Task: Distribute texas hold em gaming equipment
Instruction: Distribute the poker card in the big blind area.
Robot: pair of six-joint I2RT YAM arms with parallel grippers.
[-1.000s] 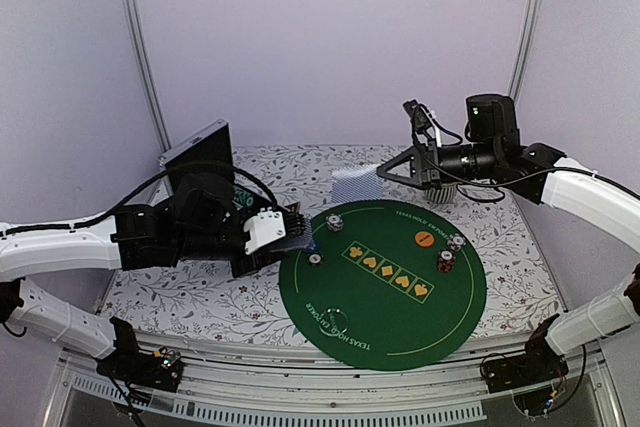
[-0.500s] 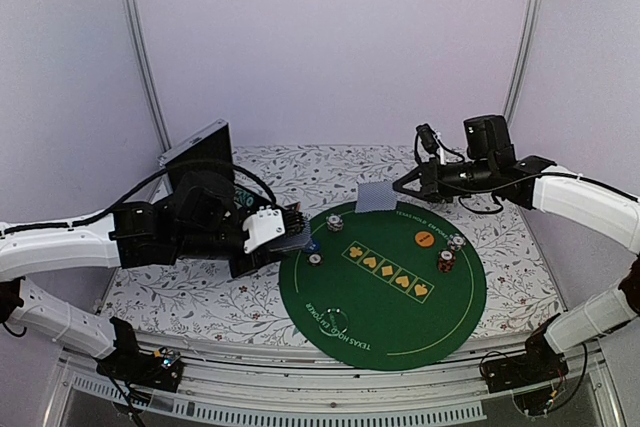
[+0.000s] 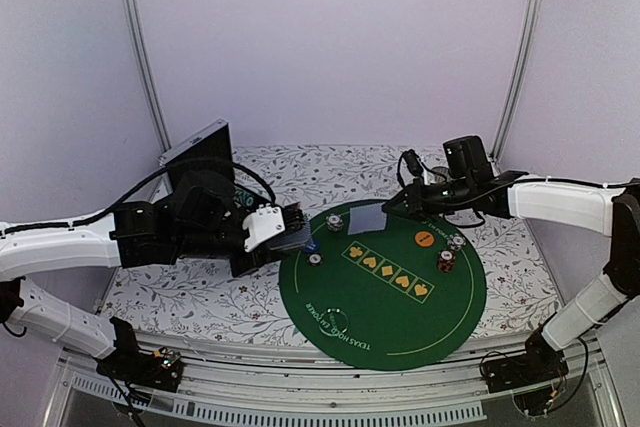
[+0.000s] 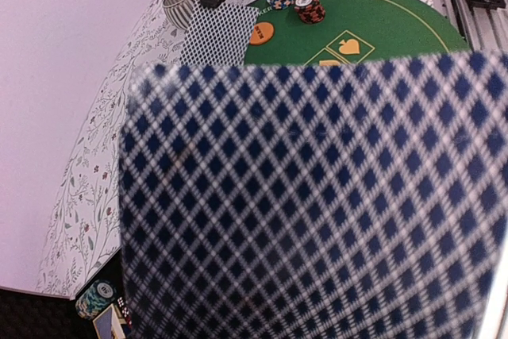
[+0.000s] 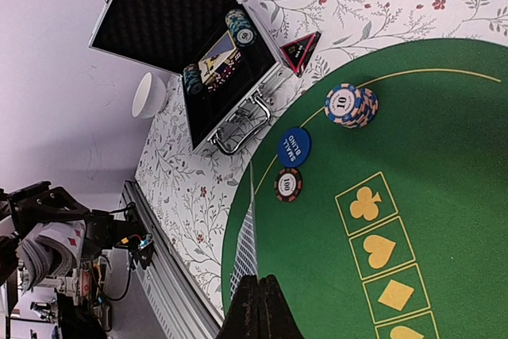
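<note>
Floral-print table (image 3: 180,297), round green mat (image 3: 420,322) on top. One blue-backed card (image 3: 366,219) hangs pinched in the right gripper (image 5: 259,287), just off its fingertips, low over the mat's far edge. Chip stacks (image 3: 446,261) and discs (image 3: 424,238) sit placed below. The left gripper (image 3: 288,232) clamps the deck (image 4: 302,196), so I'd say the dealing has barely begun.

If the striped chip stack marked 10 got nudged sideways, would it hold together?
Probably not: the chip stack looks staggered, its chips loose, so a nudge would likely shear it. The green felt mat would probably drag the bottom chip, spilling the upper ones.
</note>
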